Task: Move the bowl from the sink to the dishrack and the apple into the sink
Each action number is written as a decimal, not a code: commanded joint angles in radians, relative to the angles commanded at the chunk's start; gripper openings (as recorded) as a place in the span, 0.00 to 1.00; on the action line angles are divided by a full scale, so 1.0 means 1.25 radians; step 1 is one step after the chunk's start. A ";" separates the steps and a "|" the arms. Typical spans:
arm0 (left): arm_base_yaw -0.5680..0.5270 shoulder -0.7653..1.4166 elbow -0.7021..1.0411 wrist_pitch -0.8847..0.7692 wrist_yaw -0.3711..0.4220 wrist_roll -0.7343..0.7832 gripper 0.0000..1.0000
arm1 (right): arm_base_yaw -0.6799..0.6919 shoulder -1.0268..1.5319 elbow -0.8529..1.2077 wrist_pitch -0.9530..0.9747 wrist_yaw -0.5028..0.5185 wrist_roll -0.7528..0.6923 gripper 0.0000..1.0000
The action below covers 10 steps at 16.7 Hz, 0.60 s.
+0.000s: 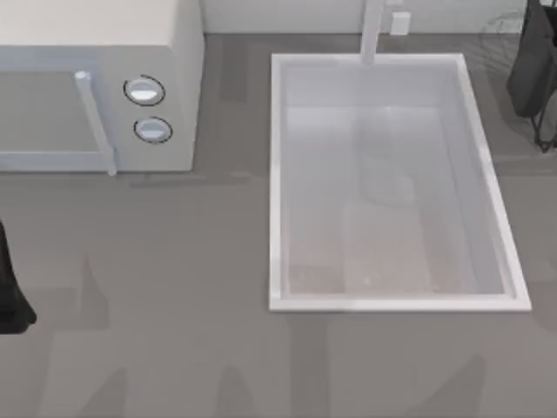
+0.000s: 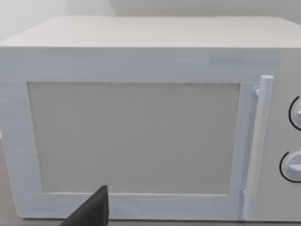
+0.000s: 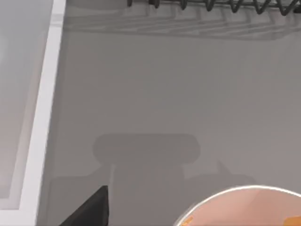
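The white sink [image 1: 277, 183] lies right of the table's middle, and its basin holds nothing; its faucet post [image 1: 372, 30] stands at the far rim. Thin dark wires of the dishrack [image 1: 503, 35] show faintly at the far right, and again in the right wrist view as the dishrack [image 3: 211, 4] beyond bare counter. The apple is out of view. My right arm [image 1: 533, 70] hangs over bare counter in front of the dishrack, beside the sink rim [image 3: 42, 117]. My left arm [image 1: 10, 296] rests at the table's left edge.
A white microwave [image 1: 96, 87] with two round knobs [image 1: 144, 91] fills the far left; the left wrist camera faces the door of the microwave [image 2: 131, 136]. A pale peach round bowl with a white rim [image 3: 249, 207] lies under the right wrist. Bare grey counter spans the front.
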 joint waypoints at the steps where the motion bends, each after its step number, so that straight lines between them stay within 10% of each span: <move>1: 0.000 0.000 0.000 0.000 0.000 0.000 1.00 | -0.017 0.071 0.045 -0.054 0.001 -0.016 1.00; 10: 0.000 0.000 0.000 0.000 0.000 0.000 1.00 | -0.146 0.620 0.386 -0.459 0.003 -0.139 1.00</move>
